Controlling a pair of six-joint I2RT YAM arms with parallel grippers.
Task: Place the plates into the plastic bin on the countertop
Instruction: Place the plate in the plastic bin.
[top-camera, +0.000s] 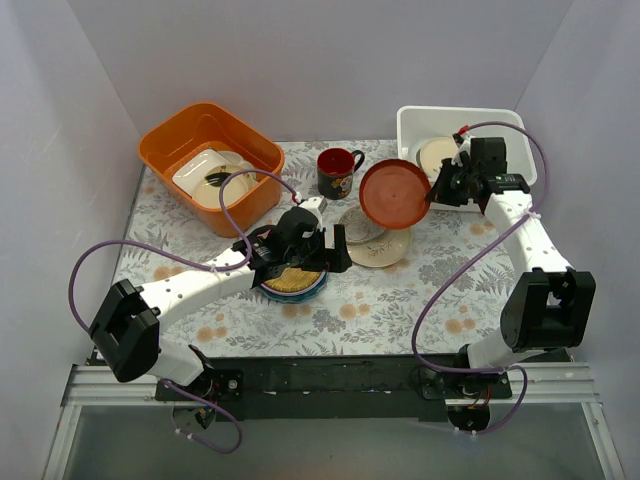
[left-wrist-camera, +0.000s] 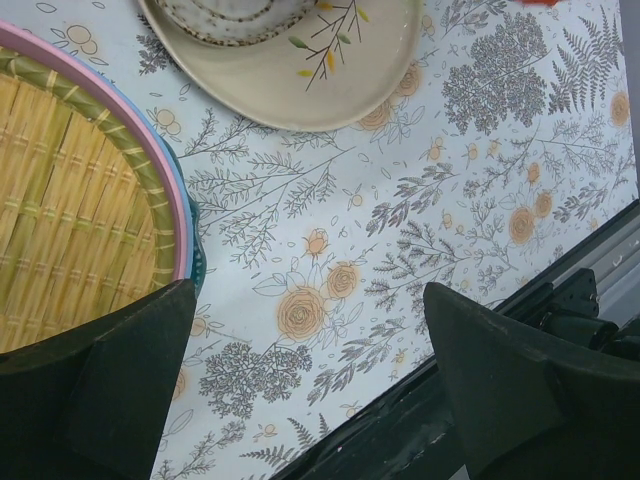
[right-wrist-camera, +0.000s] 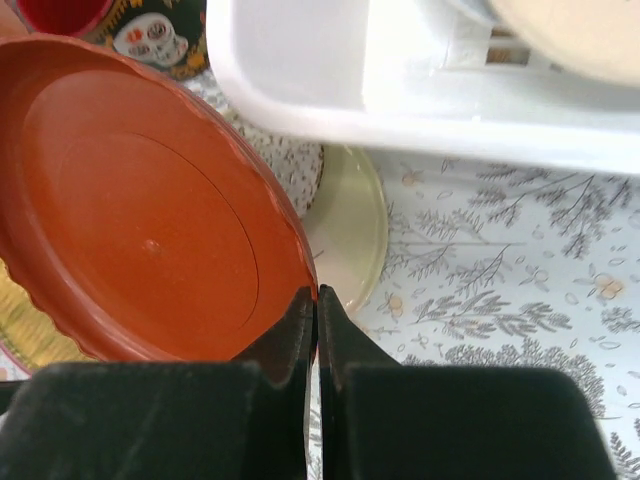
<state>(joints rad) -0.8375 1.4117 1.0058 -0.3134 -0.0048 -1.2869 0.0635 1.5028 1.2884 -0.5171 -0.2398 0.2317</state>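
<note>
My right gripper (top-camera: 432, 193) is shut on the rim of a red-brown plate (top-camera: 394, 193) and holds it above the countertop (top-camera: 400, 300), left of the white plastic bin (top-camera: 410, 122). In the right wrist view the fingertips (right-wrist-camera: 300, 312) pinch the red-brown plate (right-wrist-camera: 140, 200). A cream plate (top-camera: 437, 152) lies in the bin. My left gripper (top-camera: 300, 262) is open over a stack topped by a yellow woven plate (top-camera: 292, 281), with pink and teal rims (left-wrist-camera: 180, 225) beneath. A cream patterned plate (top-camera: 375, 245) lies on the cloth; it also shows in the left wrist view (left-wrist-camera: 300, 75).
An orange tub (top-camera: 160, 140) with white dishes (top-camera: 210, 178) stands at the back left. A dark red-rimmed mug (top-camera: 337, 172) stands at the back centre, next to the held plate. The black front rail (top-camera: 320, 375) runs along the near edge.
</note>
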